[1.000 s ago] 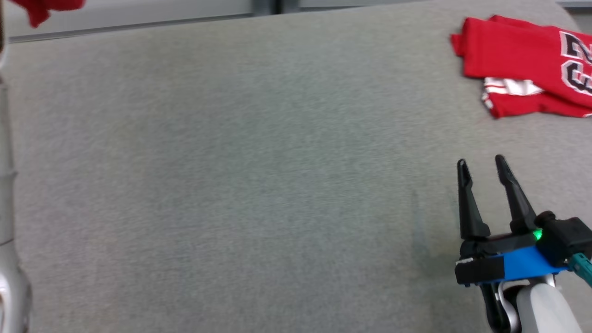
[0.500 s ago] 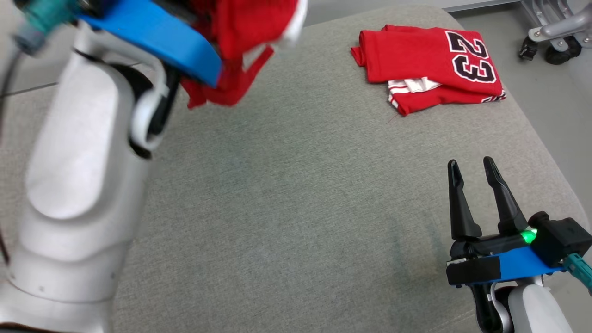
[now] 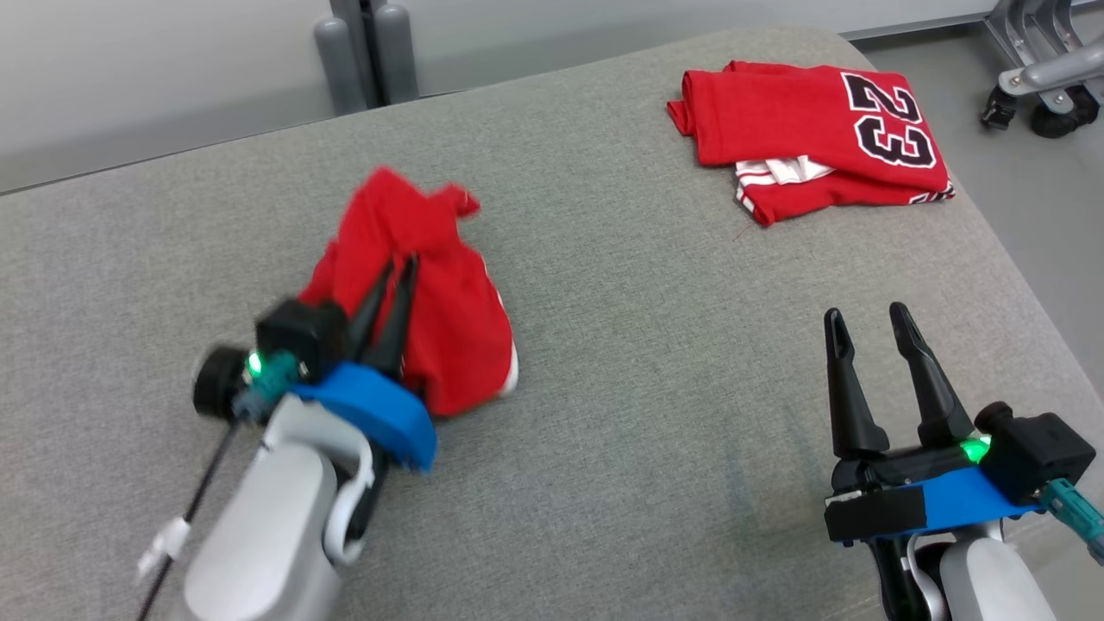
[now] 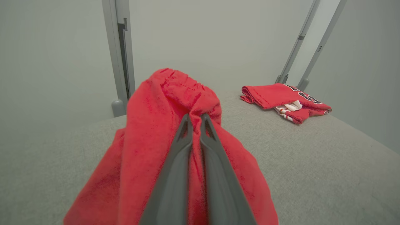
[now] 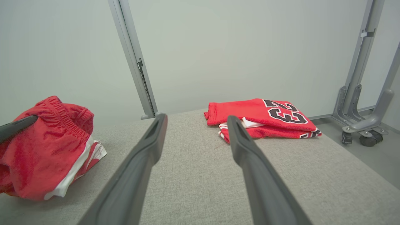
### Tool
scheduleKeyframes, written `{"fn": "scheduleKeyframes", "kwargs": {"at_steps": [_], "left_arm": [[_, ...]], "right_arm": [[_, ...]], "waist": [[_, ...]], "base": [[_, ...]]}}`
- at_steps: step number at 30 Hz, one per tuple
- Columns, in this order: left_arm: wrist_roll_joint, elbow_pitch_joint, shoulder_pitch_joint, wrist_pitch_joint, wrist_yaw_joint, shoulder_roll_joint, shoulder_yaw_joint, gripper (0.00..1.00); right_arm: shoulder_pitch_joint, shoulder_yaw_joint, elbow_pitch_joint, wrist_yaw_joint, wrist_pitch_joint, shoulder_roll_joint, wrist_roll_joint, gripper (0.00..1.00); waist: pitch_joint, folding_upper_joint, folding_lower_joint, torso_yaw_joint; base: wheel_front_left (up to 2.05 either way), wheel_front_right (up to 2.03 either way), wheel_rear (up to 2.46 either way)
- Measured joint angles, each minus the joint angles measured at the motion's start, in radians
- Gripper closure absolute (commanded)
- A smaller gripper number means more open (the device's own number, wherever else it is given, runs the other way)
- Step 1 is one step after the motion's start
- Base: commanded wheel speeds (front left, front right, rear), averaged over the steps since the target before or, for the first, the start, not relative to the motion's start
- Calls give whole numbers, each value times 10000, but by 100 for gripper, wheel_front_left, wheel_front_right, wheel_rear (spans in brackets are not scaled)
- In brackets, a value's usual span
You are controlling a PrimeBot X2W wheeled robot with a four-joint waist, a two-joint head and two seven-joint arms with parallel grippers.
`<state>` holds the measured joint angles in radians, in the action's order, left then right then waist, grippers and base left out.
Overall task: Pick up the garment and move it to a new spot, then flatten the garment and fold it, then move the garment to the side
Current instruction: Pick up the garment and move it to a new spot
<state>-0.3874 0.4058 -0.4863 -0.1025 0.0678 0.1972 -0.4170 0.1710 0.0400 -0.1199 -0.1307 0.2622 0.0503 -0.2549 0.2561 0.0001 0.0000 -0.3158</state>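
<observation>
The garment (image 3: 453, 332), red shorts with white side trim and an elastic waistband, stands bunched in a tall crumpled heap on the left part of the grey cushioned surface (image 3: 621, 388), its gathered top pinched between the closed fingers of the left gripper (image 3: 398, 266).

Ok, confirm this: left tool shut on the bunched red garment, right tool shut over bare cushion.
Wrong on the right tool: it is open, fingers spread, as the right wrist view shows. The left tool is shut on the bunched red garment, as said.
</observation>
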Motion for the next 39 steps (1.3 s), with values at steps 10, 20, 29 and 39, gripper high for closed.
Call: {"fn": "scheduleKeyframes", "kwargs": {"at_steps": [10, 20, 29, 39], "left_arm": [[489, 744, 1203, -930, -270, -428, -851, 0], [886, -263, 1246, -1580, -1085, -86, 119, 0], [1195, -1994, 2769, -1592, -1697, 282, 1887, 0], [1158, -2719, 4623, -1593, -1223, 173, 3329, 0]], "right_arm": [[-128, 98, -238, 0, 2, -4, 132, 0], [-418, -71, -447, 0, 4, -6, 303, 0], [-606, -395, -512, 0, 2, -8, 376, 0], [-1005, -523, -740, 0, 2, -12, 535, 0]], "waist": [[-246, 1, 0, 511], [-901, 0, 0, 1460], [-1309, -1, 0, 2364], [-1823, -1, 0, 2996]], "base": [[0, 0, 0], [0, 0, 0], [0, 0, 0], [0, 0, 0]]}}
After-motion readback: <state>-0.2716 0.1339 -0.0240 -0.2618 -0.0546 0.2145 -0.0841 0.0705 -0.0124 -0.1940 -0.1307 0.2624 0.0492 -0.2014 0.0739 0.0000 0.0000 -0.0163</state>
